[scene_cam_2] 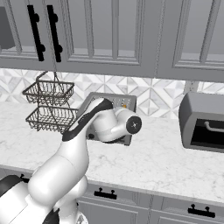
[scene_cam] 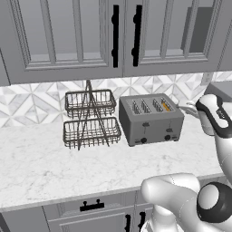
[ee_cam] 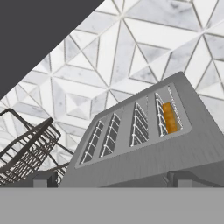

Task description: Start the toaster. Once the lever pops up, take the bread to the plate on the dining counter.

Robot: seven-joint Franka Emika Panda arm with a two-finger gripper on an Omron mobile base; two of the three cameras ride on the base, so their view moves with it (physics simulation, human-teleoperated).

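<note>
- A white marble desk (scene_cam: pixel 41 167) runs under grey wall cabinets (scene_cam: pixel 68 36), with a patterned tile wall (scene_cam: pixel 27 102) behind.
- A two-tier wire basket rack (scene_cam: pixel 89 118) stands just left of the toaster (scene_cam: pixel 150 118); a grey appliance (scene_cam_2: pixel 202 122) sits well off to its right.
- The bread (ee_cam: pixel 169 117), tan-orange, sits down in the toaster's rightmost slot.
- The claw (ee_cam: pixel 111 177) hangs in front of the toaster, its tips spread wide, holding nothing.
</note>
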